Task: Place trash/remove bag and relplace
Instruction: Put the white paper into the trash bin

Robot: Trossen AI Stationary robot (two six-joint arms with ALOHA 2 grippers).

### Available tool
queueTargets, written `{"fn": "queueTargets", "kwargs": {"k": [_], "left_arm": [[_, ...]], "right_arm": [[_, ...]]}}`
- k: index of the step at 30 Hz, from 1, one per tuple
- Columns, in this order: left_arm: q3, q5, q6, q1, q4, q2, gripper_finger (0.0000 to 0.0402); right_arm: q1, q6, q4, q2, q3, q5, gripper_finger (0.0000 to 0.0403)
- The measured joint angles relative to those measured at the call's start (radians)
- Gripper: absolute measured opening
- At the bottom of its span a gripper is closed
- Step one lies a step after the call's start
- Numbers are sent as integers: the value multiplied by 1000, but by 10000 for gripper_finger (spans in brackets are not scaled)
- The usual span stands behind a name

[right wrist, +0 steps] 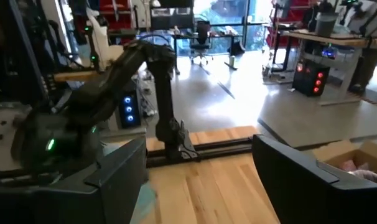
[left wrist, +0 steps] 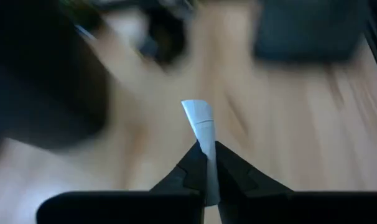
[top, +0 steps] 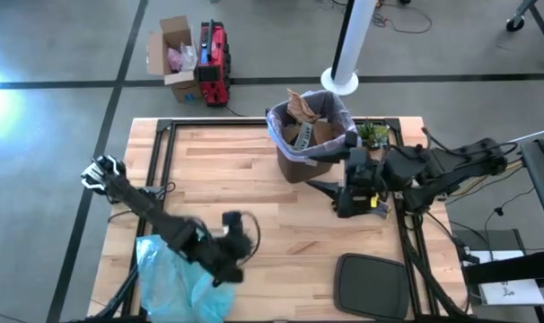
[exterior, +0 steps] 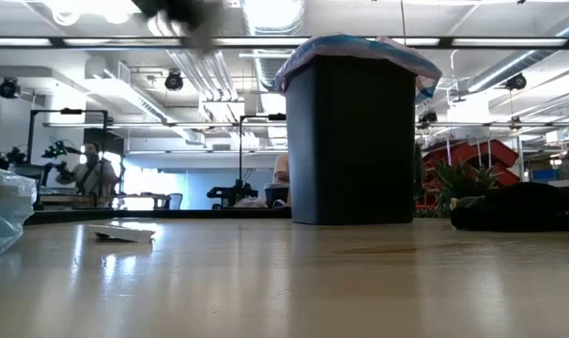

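The black bin (top: pixel 306 151) (exterior: pixel 355 131) stands at the table's far middle. The pale lavender bag (top: pixel 276 126) lines it, its rim folded over the edge. Brown cardboard trash (top: pixel 305 121) sticks out of the top. My left gripper (top: pixel 239 235) (left wrist: pixel 207 165) is high above the table's near-left part, blurred in the low view (exterior: pixel 181 14), and shut on a white paper strip (left wrist: pixel 200 121). Another white paper bit (exterior: pixel 123 232) lies flat on the table. My right gripper (top: pixel 351 196) (right wrist: pixel 201 180) is open and sits high, right of the bin. My left gripper pinches the white paper strip between its two fingertips (left wrist: pixel 229 168), at the strip's lower part (left wrist: pixel 207 155). The strip's free end (left wrist: pixel 196 109) sticks out past the fingers. The strip is lifted clear of the table.
A crumpled light-blue plastic bag (top: pixel 178 278) (exterior: pixel 1 216) lies at the near-left corner. A flat black lid (top: pixel 371 287) rests near the near-right edge. A small green plant (top: pixel 372 135) stands right of the bin. Bare wood lies between bin and left gripper.
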Motion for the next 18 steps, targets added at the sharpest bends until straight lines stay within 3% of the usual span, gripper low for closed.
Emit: {"fn": "queueTargets", "kwargs": {"k": [3, 8, 12, 18], "left_arm": [[104, -57, 65, 103, 10, -21, 1], [236, -53, 152, 283, 59, -36, 3], [304, 62, 274, 426, 179, -33, 1], [362, 198, 261, 629, 262, 8, 9]], "right_arm": [[26, 8, -88, -1, 40, 2, 279], [85, 91, -275, -7, 133, 29, 272], [139, 159, -352, -8, 144, 29, 272], [194, 298, -475, 0, 128, 30, 288]]}}
